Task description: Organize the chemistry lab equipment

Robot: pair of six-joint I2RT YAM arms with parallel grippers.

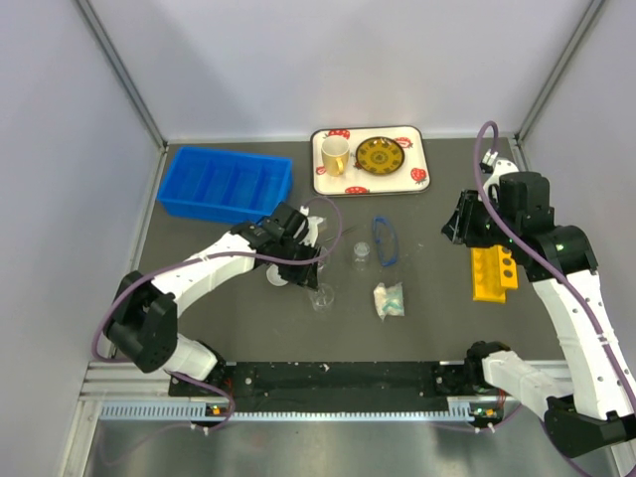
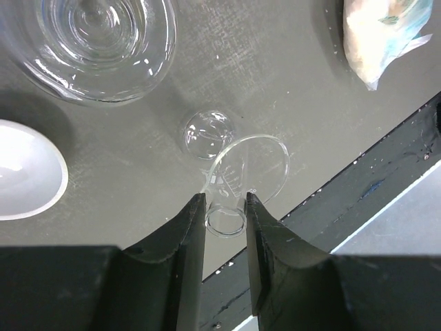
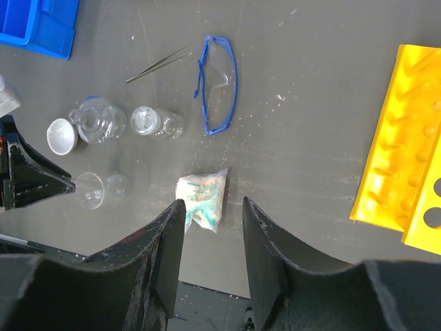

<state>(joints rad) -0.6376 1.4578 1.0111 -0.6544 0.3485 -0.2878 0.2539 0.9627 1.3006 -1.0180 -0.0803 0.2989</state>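
Pinching a flask neck at left, hanging open at right.

From above: reaches with the left gripper (image 1: 310, 278) to mid-table, down at the conical flask (image 1: 321, 296) standing upright on the mat, nearer than the blue bin (image 1: 226, 184) and left of the bag (image 1: 389, 298); holds the right gripper (image 1: 454, 229) above the table by the far end of the yellow rack (image 1: 493, 271) at right. From the left wrist: clamps both fingers (image 2: 186, 234) against the flask's neck, mouth toward the camera, with a glass ball (image 2: 209, 132) just beside the wide base and a white dish (image 2: 27, 172) off to one side. From the right wrist: shows fingers spread with nothing between, high over the bag, with safety glasses (image 3: 219, 86) and tweezers (image 3: 157, 63) farther off.
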